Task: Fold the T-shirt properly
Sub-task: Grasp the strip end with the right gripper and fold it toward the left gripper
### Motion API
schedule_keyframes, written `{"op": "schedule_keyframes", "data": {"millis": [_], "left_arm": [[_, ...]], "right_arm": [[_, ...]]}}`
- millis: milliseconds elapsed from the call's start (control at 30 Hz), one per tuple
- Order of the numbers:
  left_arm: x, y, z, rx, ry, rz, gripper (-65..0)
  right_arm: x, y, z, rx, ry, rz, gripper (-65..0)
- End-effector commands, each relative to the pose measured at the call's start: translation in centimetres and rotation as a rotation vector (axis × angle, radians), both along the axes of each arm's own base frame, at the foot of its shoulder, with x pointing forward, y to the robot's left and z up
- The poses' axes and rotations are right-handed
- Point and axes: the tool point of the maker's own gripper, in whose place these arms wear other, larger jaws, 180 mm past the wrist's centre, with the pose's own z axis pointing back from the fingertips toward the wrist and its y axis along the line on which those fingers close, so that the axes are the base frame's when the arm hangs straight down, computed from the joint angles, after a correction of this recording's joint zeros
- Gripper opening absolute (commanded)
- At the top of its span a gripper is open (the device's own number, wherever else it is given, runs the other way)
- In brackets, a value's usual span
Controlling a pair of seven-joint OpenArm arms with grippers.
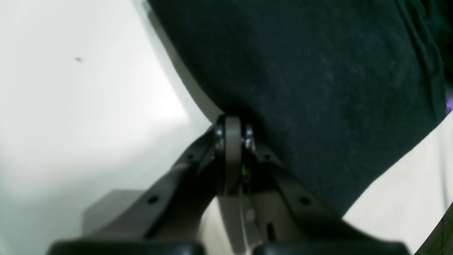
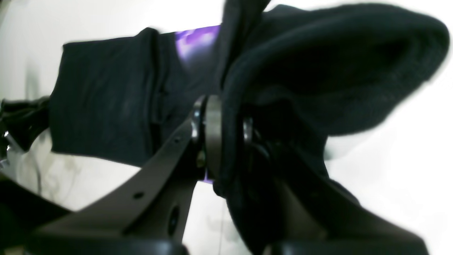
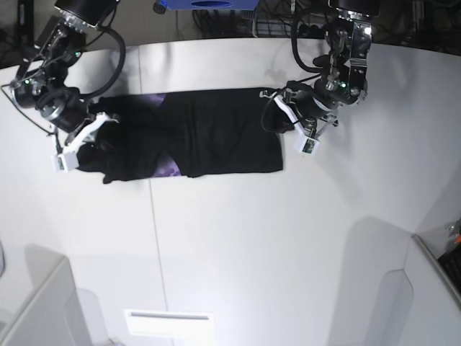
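Note:
The black T-shirt point(image 3: 216, 133) lies stretched left to right on the white table point(image 3: 238, 238), with a bit of purple print point(image 3: 170, 170) showing at a fold. In the base view my left gripper point(image 3: 279, 101) is at the shirt's right far corner. In the left wrist view it point(image 1: 233, 136) is shut on the edge of the black cloth point(image 1: 311, 81). My right gripper point(image 3: 97, 133) is at the shirt's left end. In the right wrist view it point(image 2: 226, 134) is shut on a bunched fold of black cloth point(image 2: 318, 71), with purple print point(image 2: 194, 42) behind.
A blue object point(image 3: 202, 3) and cables point(image 3: 288, 25) are beyond the table's far edge. A white strip point(image 3: 169, 322) lies near the front edge. Grey panels stand at the bottom left point(image 3: 36, 310) and bottom right point(image 3: 403, 288).

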Motion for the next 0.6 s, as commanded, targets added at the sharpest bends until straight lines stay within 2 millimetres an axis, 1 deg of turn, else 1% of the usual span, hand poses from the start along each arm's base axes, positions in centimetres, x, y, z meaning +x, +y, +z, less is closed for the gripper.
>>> {"op": "schedule_keyframes", "data": {"millis": [0,67,200,300,367,433,567], "left_arm": [[-0.6,0.0,-0.4,0.021,0.03,-0.012,-65.0],[-0.6,-0.2,-0.4,0.018,0.031,-0.012,-65.0],[-0.6,-0.3,-0.4,0.016,0.031,-0.013,-65.0],[-0.6,-0.4,-0.4,0.014,0.032,-0.014,-65.0],[-0.6,-0.4,-0.4,0.014,0.032,-0.014,-65.0],[-0.6,-0.4,-0.4,0.014,0.032,-0.014,-65.0],[-0.6,-0.4,-0.4,0.014,0.032,-0.014,-65.0]], "right_arm": [[0.9,0.7,1.6,0.012,-0.064,0.012,-65.0],[0.7,1.9,1.7,0.03,-0.068,0.025,-65.0],[0.4,3.4,1.8,0.071,-0.06,0.016,-65.0],[0.0,5.9,1.5,0.115,-0.037,0.058,-65.0],[0.0,7.1,1.6,0.126,-0.037,0.089,-65.0],[0.1,8.5,2.1,0.154,-0.059,0.103,-65.0],[0.2,10.7,2.6,0.198,-0.055,0.124,-65.0]]}}
